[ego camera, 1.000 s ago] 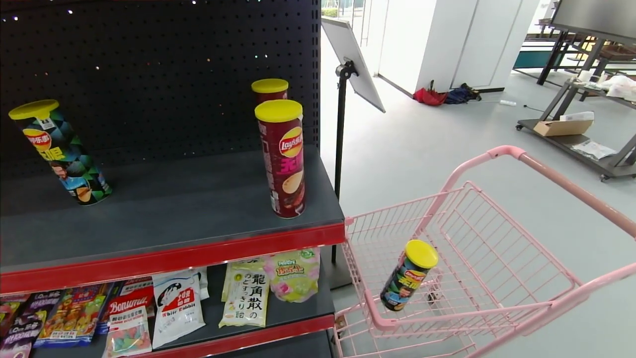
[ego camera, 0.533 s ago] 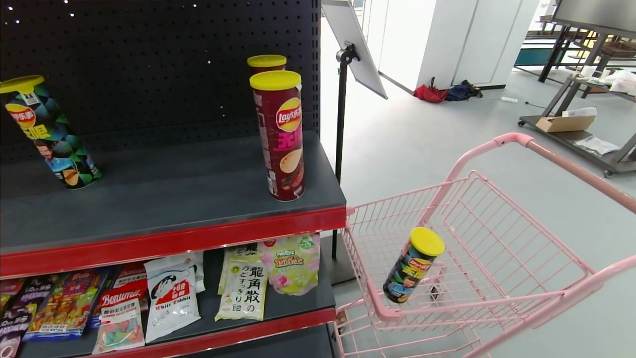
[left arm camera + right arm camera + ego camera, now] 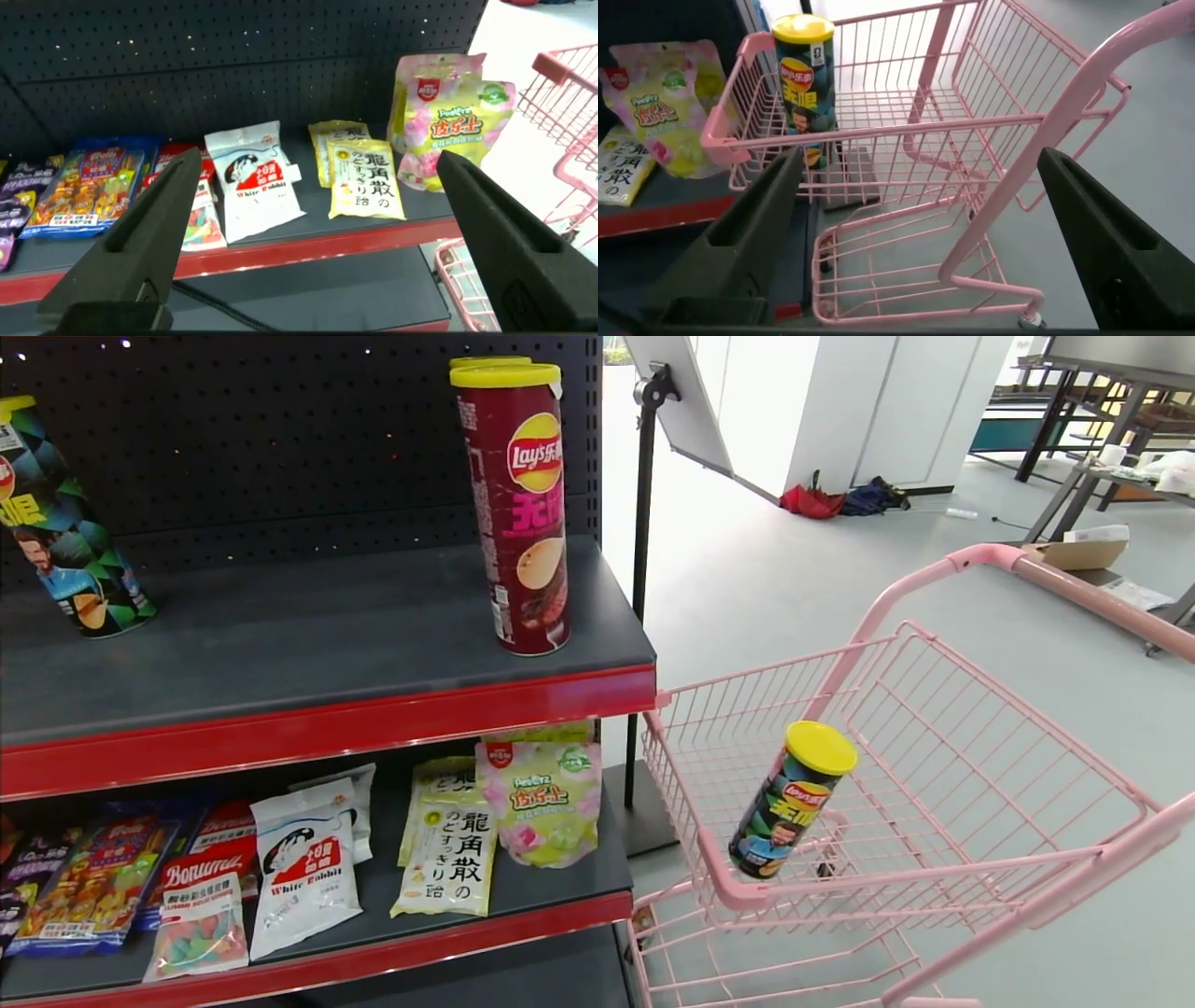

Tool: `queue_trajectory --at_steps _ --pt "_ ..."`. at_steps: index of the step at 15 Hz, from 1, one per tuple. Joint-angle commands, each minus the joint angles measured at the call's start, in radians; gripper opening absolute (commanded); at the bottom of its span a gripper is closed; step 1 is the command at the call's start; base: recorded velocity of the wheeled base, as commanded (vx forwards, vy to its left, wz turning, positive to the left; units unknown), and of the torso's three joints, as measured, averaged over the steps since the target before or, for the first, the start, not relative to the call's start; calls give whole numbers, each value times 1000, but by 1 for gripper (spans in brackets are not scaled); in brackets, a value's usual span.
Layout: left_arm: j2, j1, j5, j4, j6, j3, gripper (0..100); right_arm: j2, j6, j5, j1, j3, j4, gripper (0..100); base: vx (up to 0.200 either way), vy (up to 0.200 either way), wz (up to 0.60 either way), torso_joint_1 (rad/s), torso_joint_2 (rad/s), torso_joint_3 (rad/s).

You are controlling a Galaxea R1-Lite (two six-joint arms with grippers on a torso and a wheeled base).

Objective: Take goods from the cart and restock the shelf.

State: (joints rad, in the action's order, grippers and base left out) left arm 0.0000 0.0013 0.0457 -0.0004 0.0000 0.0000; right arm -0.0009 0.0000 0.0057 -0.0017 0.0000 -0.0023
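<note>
A green-and-black chip can [image 3: 792,800] with a yellow lid leans upright in the front corner of the pink cart [image 3: 724,887], which stands right of the shelf. The right wrist view has this can [image 3: 804,89] behind the cart's rim [image 3: 878,131]. My right gripper [image 3: 920,156] is open, short of the cart and empty. My left gripper [image 3: 318,157] is open and empty in front of the lower shelf. On the upper shelf [image 3: 280,635] a maroon can [image 3: 518,509] stands near the right end, with a second one behind it. A green-and-black can [image 3: 65,523] stands at the far left.
Snack bags [image 3: 308,868] lie in a row on the lower shelf [image 3: 308,247]. A sign stand's black pole [image 3: 639,569] rises between shelf and cart. The upper shelf is bare between its cans. Grey floor spreads beyond the cart, with racks far back right.
The head camera has moved: the shelf's cans have slid up in the picture and more of the lower shelf shows. No object has shifted from its place.
</note>
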Motion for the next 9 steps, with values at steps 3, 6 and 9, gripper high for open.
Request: queue_trajectory --at_steps 3,6,9 --pt "0 0 0 -1 0 0 100 47 -8 0 14 0 -1 100 0 0 0 -25 90 59" --pt "0 0 0 -1 0 0 100 302 66 43 45 -282 -11 100 0 0 0 0 0 0" --pt "0 0 0 -1 0 0 100 726 75 122 167 -483 -53 100 0 0 0 0 0 0"
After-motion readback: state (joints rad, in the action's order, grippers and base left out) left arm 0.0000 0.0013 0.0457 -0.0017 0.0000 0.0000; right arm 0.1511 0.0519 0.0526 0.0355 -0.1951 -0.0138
